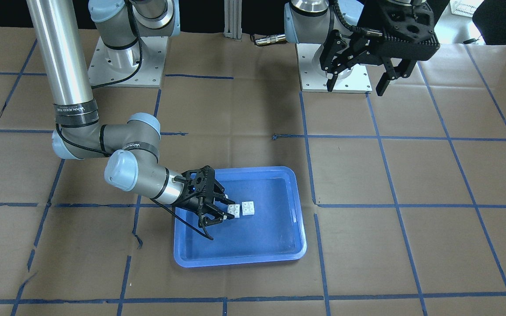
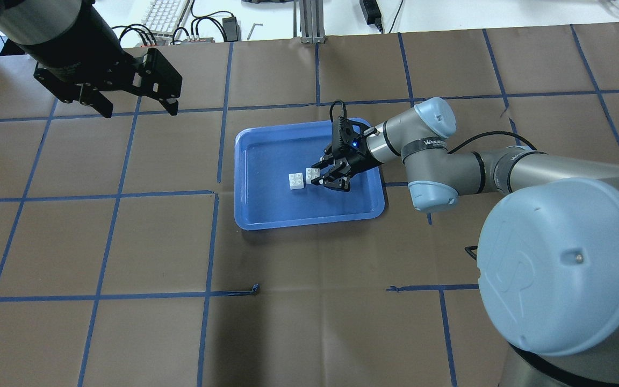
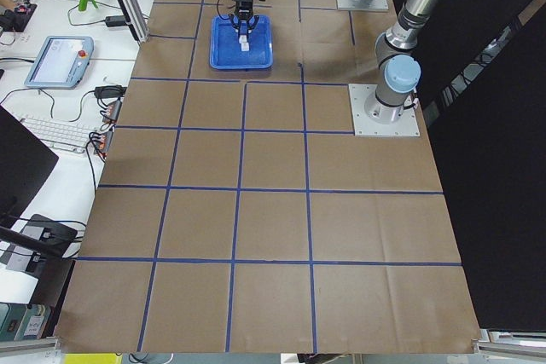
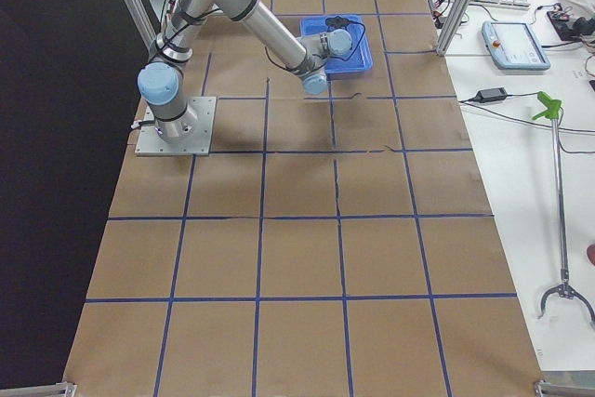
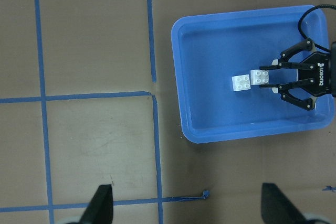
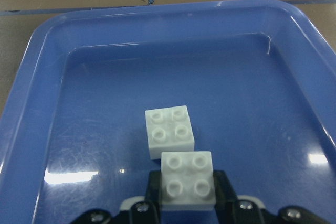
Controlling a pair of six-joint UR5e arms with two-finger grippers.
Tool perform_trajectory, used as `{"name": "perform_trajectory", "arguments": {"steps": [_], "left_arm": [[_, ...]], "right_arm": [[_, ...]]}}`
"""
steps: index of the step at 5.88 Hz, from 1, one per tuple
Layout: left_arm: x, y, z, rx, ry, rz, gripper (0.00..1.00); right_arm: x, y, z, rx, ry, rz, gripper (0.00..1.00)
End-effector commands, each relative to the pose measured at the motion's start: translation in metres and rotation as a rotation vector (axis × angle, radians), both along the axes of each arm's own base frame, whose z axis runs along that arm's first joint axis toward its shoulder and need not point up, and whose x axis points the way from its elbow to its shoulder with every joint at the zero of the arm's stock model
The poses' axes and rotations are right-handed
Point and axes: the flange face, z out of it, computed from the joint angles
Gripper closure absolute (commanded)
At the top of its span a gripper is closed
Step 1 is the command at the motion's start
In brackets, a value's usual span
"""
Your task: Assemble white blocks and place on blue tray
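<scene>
The blue tray [image 1: 240, 262] lies mid-table and holds both white blocks. One white block [image 1: 248, 207] rests on the tray floor. The other white block [image 1: 234, 210] sits right beside it, touching and slightly offset, between the fingers of my right gripper [image 1: 225, 210]. In the right wrist view the held block [image 6: 187, 179] has black pads tight on both sides, and the free block [image 6: 169, 131] lies just ahead of it. My left gripper [image 1: 358, 83] is open and empty, high near its base, far from the tray [image 2: 309, 223].
The table is covered in brown paper with a grid of blue tape lines [image 2: 213, 242]. The arms' base plates [image 1: 125, 66] stand along the robot's side. A keyboard and cables [image 2: 170, 16] lie beyond the table's far edge.
</scene>
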Motion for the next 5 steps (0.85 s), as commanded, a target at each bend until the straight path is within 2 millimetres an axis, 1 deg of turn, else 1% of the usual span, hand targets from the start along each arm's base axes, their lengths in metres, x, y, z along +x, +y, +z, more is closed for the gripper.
{"name": "perform_trajectory", "arguments": {"steps": [1, 4, 5], "left_arm": [[0.0133, -0.0019, -0.0117, 0.04, -0.014, 0.019, 0.0], [0.0091, -0.003, -0.0168, 0.051, -0.007, 0.022, 0.0], [0.009, -0.0035, -0.0156, 0.045, -0.006, 0.022, 0.0]], "right_arm": [[0.0003, 0.0007, -0.0013, 0.003, -0.002, 0.001, 0.76], [0.0008, 0.0008, -0.0007, 0.004, -0.009, 0.002, 0.75], [0.0017, 0.0012, -0.0007, 0.004, -0.009, 0.003, 0.75]]}}
